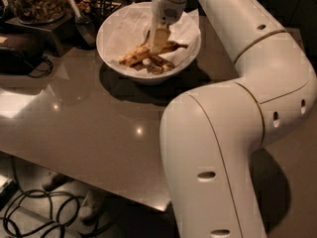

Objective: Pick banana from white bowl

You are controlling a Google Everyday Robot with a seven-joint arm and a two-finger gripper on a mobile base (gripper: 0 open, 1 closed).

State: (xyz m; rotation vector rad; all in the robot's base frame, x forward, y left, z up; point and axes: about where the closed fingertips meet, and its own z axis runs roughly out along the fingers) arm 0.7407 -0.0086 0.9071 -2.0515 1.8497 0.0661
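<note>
The white bowl stands at the back of the table, lined with crumpled white paper. The banana lies slanted inside it, yellow with dark spots, its dark end pointing right and raised a little. My gripper reaches down into the bowl from above and is shut on the banana near its middle. Its fingers cover part of the fruit. Small dark peel scraps lie on the paper just below the banana.
A glass jar of nuts stands at the back left, with a dark scoop beside the bowl. A black device with a cable sits on the left. My own arm fills the right side. Cables lie on the floor below the table's front edge.
</note>
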